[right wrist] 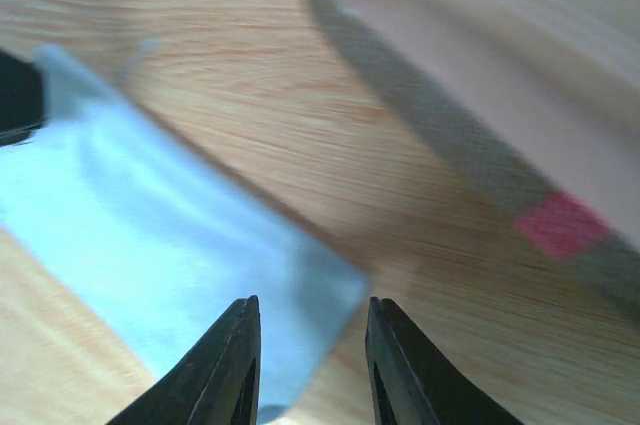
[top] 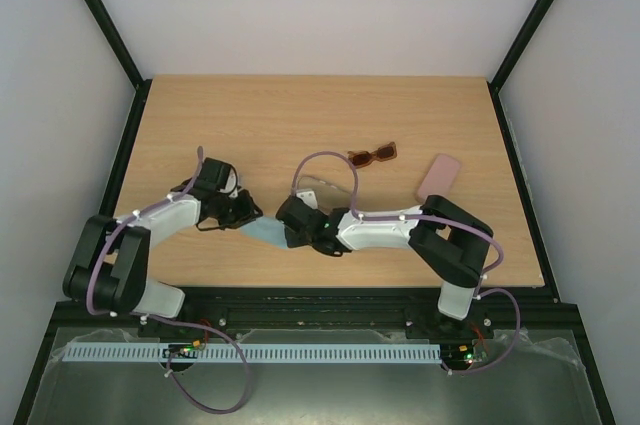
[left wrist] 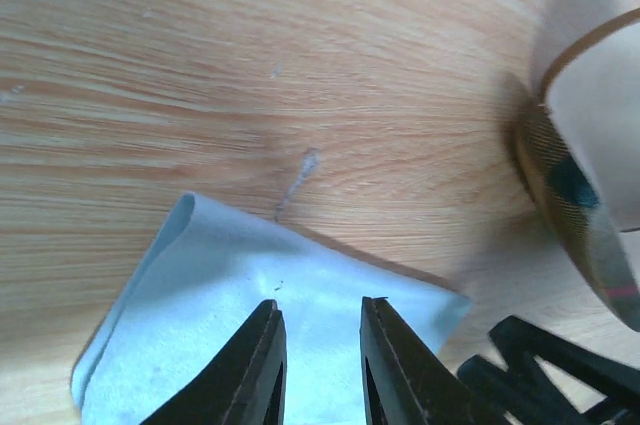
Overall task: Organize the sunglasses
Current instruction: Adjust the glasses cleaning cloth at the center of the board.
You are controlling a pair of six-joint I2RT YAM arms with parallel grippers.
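Hovering over a light blue cloth (top: 263, 230) that lies flat a little in from the middle of the bench's (top: 200, 115) near edge, the two arms meet from either side. The left gripper (left wrist: 320, 340) has its jaws a narrow gap apart with nothing clamped; the cloth shows through the gap. The right gripper (right wrist: 312, 340) is parted about as little, over the cloth's opposite corner, and has hold of nothing either.

The reddish-brown sunglasses (top: 372, 155) lie on the bare wood just right of the middle of the bench, well apart from both grippers. A flat pink case (top: 438, 177) lies near them, closer to the right edge. Between the right gripper and the sunglasses sits an open case (right wrist: 470, 160) with a pale lining, a woven rim and a red patch on it. The wrist views show it blurred, so how it is turned I cannot tell.
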